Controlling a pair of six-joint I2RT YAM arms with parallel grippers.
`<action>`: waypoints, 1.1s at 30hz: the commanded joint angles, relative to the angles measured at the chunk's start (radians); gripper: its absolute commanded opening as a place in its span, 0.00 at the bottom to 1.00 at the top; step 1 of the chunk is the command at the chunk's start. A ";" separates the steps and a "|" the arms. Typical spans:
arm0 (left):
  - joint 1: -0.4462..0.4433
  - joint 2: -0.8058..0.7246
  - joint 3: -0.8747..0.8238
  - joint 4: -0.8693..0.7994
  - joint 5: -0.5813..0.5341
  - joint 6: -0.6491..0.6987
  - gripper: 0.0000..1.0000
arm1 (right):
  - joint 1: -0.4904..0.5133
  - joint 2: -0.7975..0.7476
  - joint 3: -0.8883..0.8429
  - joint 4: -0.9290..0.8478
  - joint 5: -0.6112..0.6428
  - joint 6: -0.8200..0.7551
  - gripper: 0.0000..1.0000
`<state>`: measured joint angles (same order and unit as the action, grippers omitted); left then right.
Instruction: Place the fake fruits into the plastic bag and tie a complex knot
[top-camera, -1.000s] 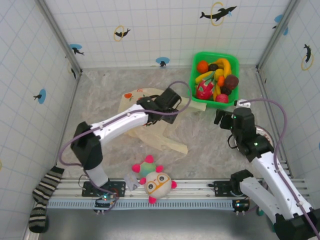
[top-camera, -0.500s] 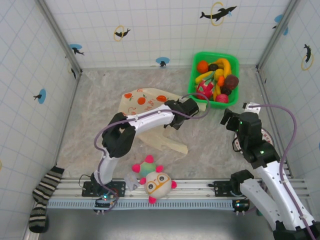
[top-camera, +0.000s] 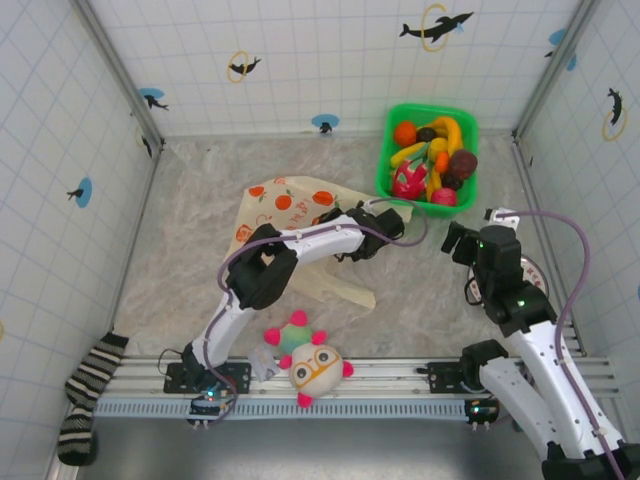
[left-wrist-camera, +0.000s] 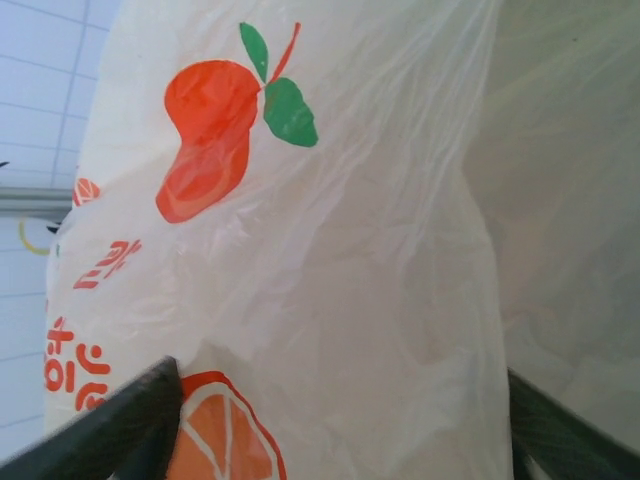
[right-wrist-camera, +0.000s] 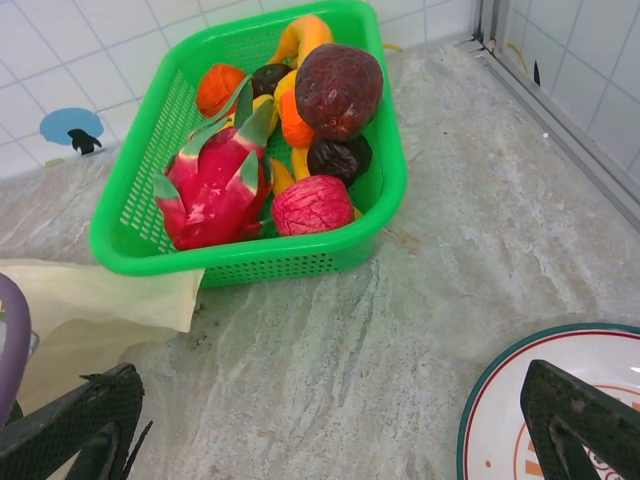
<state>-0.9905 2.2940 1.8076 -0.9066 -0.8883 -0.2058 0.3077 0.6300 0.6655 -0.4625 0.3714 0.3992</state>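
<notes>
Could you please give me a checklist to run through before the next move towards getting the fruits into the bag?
1. Is the right gripper open and empty: ok.
2. Are the fake fruits within easy approach: ok, they are piled in the green basket just ahead of the right gripper.
3. Are any fruits in the plastic bag: not ok, none seen inside.
4. Is the left gripper placed on the bag: ok, film lies between its fingers, jaws apart.
5. Is the bag mouth held open: cannot tell.
</notes>
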 joint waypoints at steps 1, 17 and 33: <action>-0.007 -0.002 0.023 -0.022 -0.066 0.017 0.53 | -0.012 -0.005 -0.021 0.035 -0.017 -0.009 1.00; 0.080 -0.418 -0.075 0.004 0.265 0.147 0.00 | -0.010 -0.095 -0.237 0.367 -0.441 0.147 1.00; 0.108 -0.517 -0.019 -0.029 0.363 0.176 0.00 | 0.201 0.237 -0.368 0.998 -0.332 0.226 1.00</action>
<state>-0.8825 1.8282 1.7523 -0.9127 -0.5579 -0.0490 0.4881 0.7990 0.2668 0.3588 -0.0002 0.6434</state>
